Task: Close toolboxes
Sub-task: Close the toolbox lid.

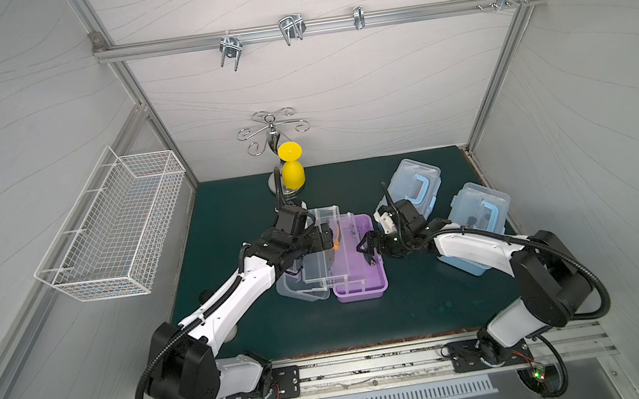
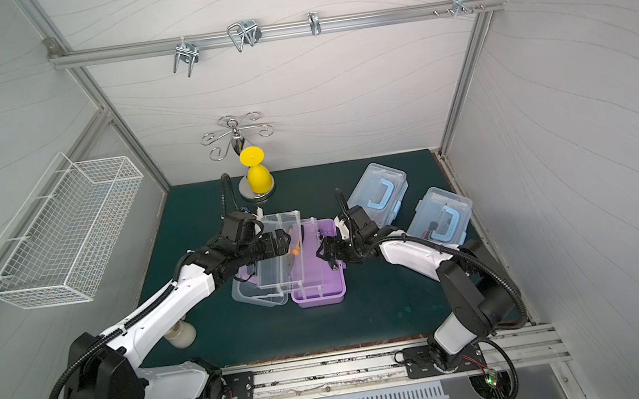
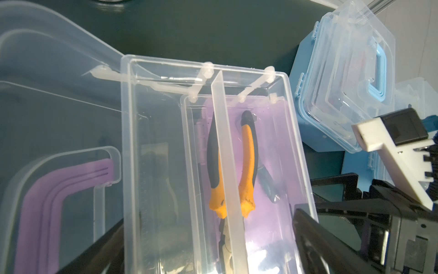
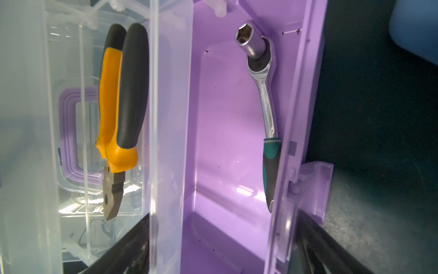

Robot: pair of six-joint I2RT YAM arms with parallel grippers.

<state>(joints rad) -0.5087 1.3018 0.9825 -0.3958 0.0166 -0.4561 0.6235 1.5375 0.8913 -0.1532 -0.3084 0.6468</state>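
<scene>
the right arm (image 1: 467, 248) hides part of one light blue toolbox (image 1: 473, 203). the left arm (image 1: 245, 285) covers most of a white object (image 2: 181, 335). the tips of the pliers (image 3: 247, 166) blur behind the clear tray (image 3: 128, 142).

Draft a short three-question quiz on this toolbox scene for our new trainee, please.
1. True or false: the purple toolbox has its lid shut.
2. Which tool lies on the bottom of that box? A) hammer B) ratchet wrench C) tape measure
3. Fill in: ___ light blue toolboxes are in view.

Key: 1 false; 2 B; 3 two.
</scene>
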